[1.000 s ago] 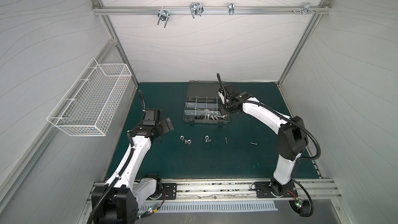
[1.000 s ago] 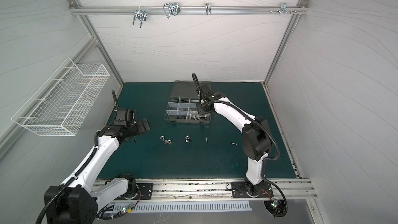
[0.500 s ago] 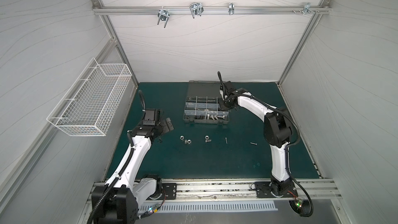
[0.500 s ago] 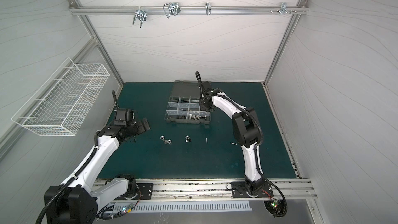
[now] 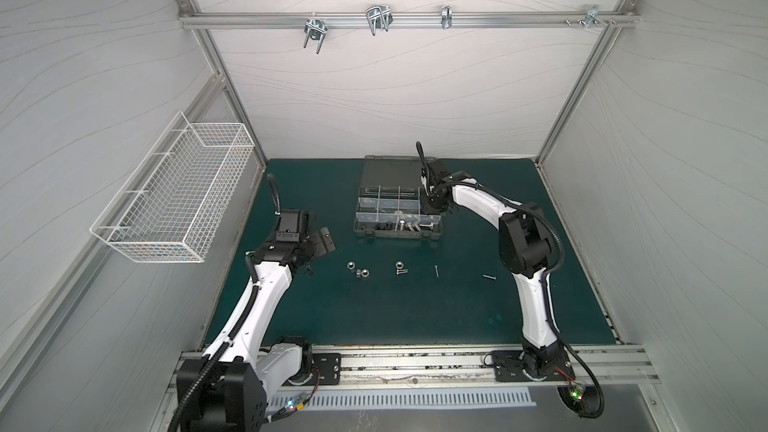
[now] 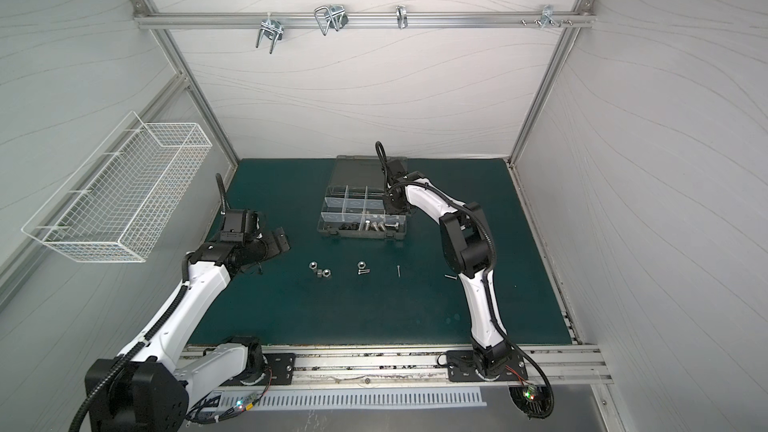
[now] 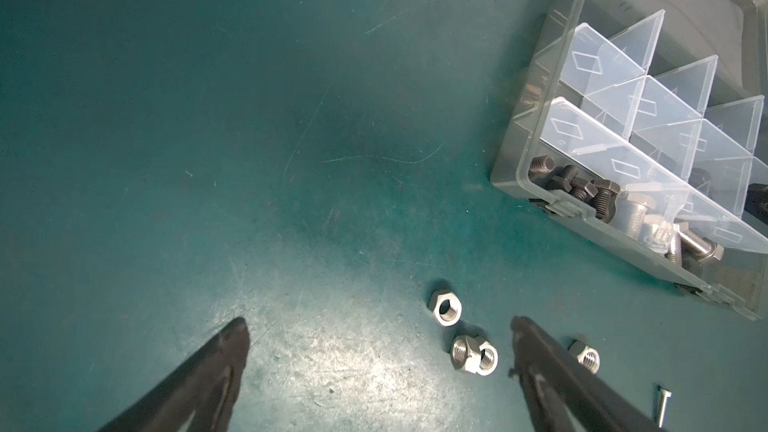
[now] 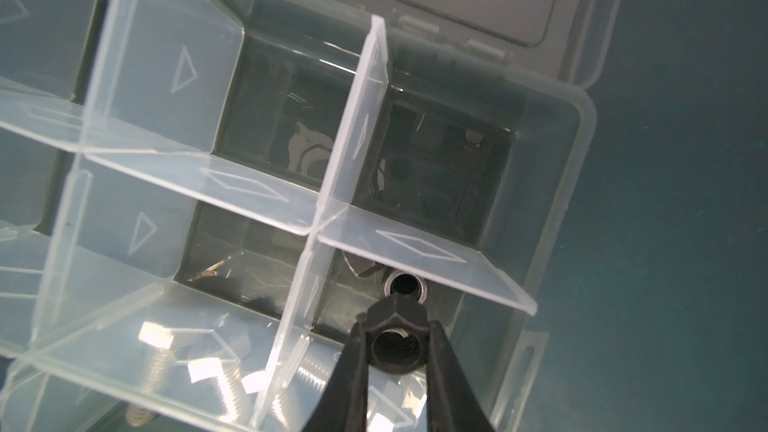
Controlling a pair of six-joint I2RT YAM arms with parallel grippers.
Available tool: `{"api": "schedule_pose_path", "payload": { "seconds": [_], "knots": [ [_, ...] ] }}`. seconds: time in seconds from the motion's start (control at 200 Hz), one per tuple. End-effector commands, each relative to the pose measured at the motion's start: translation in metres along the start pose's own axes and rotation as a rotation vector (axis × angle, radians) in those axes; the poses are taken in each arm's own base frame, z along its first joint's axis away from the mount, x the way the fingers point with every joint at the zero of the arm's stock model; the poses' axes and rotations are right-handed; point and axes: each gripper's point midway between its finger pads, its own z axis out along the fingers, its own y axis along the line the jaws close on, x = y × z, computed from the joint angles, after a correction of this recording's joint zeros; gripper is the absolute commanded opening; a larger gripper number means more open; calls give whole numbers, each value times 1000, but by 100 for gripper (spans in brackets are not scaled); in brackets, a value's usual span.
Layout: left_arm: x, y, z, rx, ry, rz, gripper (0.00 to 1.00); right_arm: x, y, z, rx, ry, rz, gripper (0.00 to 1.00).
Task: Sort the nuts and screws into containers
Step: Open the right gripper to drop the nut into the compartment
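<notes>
Pinching black nut (image 8: 395, 369), right claw (image 8: 395, 322) — silver nut (image 8: 405, 286) half-hidden behind divider (image 8: 415, 249)

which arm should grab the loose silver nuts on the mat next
Left. The left jaws stand open near the silver nuts, while the right jaws are shut on a black nut over the organizer case.

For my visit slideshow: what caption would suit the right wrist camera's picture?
Fingers pinch a black nut above a silver nut lying in the divided case.
</notes>
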Motion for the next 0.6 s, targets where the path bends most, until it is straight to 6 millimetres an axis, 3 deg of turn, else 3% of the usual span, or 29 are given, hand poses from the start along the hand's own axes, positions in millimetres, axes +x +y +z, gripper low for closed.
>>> {"api": "schedule_pose_path", "payload": {
  "seconds": [0.0, 0.37, 0.595],
  "knots": [
    [-16, -6, -11, 14, -45, -11, 99, -6, -1, -2, -9, -10, -9, 28],
    [-16, -5, -11, 9, -43, -11, 99, -10, -2, -12, -4, -26, -13, 37],
    [-17, -4, -12, 7, -48, -11, 99, -21, -1, -40, -12, -75, -11, 38]
  ]
}}
